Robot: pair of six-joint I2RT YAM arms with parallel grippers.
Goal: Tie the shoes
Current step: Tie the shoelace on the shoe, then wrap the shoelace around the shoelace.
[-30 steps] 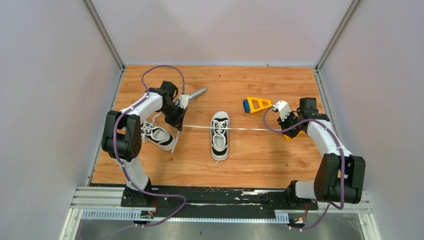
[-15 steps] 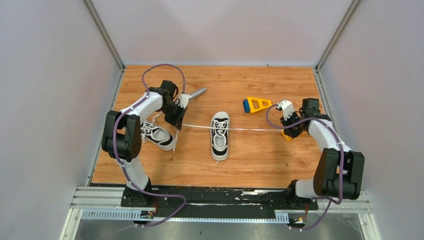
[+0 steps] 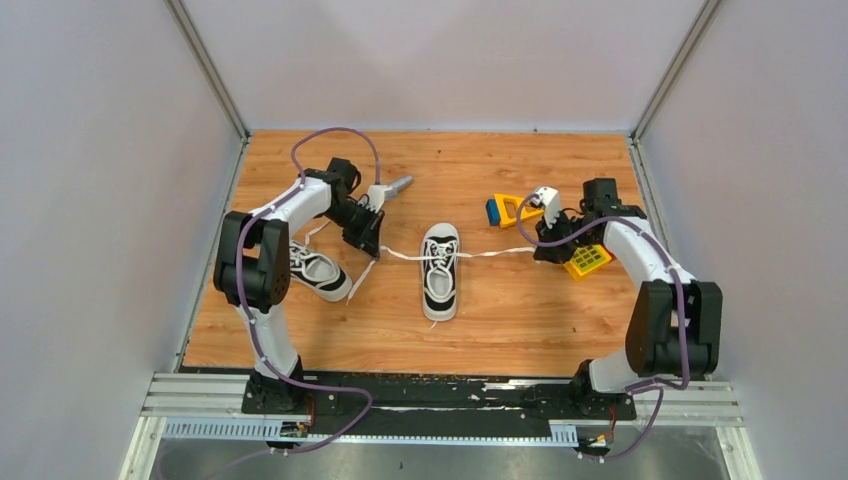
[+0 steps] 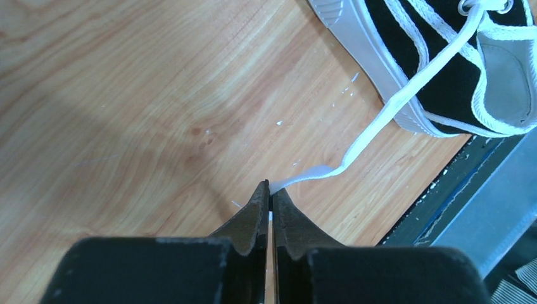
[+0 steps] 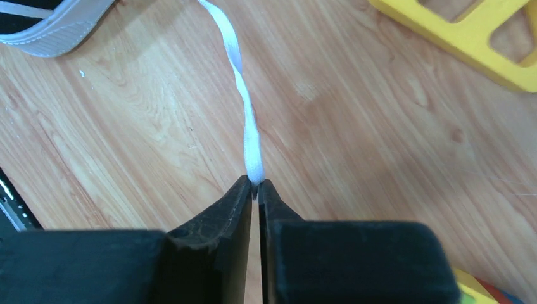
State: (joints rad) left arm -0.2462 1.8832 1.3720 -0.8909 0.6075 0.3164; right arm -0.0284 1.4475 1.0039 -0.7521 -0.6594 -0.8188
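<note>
Wood-grain worktop (image 3: 500,320) inside a pale-walled cell carries 2 small black-and-white sneakers, with 1 robot arm working on each side. The centre sneaker (image 3: 440,272) stands upright between the arms, its toe toward the far wall. The second sneaker (image 3: 318,270) sits at an angle near the left edge, partly under the left arm.

A white lace (image 3: 400,254) runs out of the centre sneaker to both sides and sags loosely toward each arm. The left pincer (image 4: 270,190) has its jaws pressed together on 1 end of the lace, low over the wood. The right pincer (image 5: 254,183) has its jaws together on the other end, where the lace twists once on its way back to the sneaker's eyelets.

A grey metal cylinder (image 3: 398,185) lies just beyond the left pincer. A yellow-and-blue triangular frame (image 3: 512,208) sits near the right pincer on its far side. A yellow keypad-like block (image 3: 587,261) rests beside the right arm's wrist.
</note>
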